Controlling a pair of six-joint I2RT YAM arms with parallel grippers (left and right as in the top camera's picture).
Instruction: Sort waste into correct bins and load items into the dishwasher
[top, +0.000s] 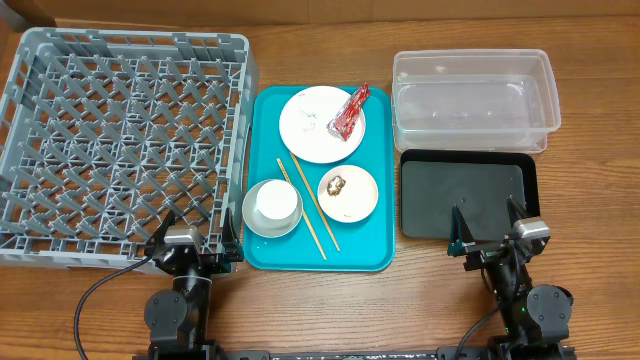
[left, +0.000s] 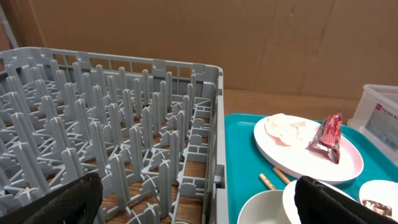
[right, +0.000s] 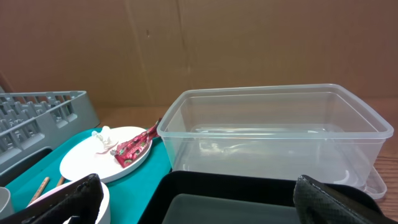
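Now the left gripper (top: 197, 238) and right gripper (top: 487, 228) sit open and empty, because nothing on the teal tray (top: 370, 238) is sorted.

No word, brand or number can be read anywhere in these views. In the left wrist view a pale label (left: 380, 116) on the side wall of the clear tub (left: 373, 99) carries a few lines of small dark print, but it is cut by the picture's edge and too fine to make out. The red-and-white snack wrapper (left: 328, 138) lying on the white plate (left: 311, 163) shows printed white patches, and these are too crumpled and blurred to yield any letters.
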